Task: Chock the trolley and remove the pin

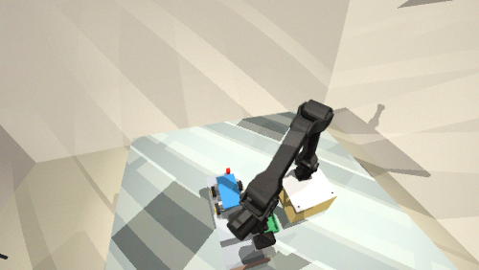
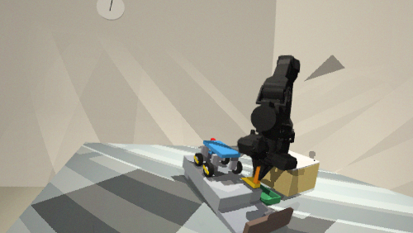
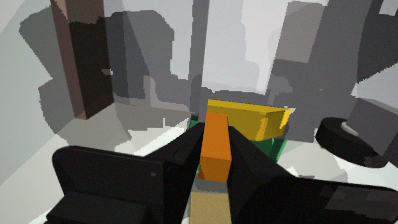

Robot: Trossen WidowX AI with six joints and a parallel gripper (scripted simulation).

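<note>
The trolley, with a blue top and black wheels with yellow hubs, stands on the grey ramp. The red-headed stop pin shows at its uphill end. My gripper is shut on the orange handle of the yellow chock. The chock is held near the ramp's side edge, downhill of the trolley and apart from its wheels; its rubber base is not clearly seen. The green tray is beside the ramp, partly hidden below the chock in the wrist view.
A brown end board stands at the ramp's low end. A tan box with a white top is beside the tray, at the arm's base. A trolley wheel shows at the right in the wrist view.
</note>
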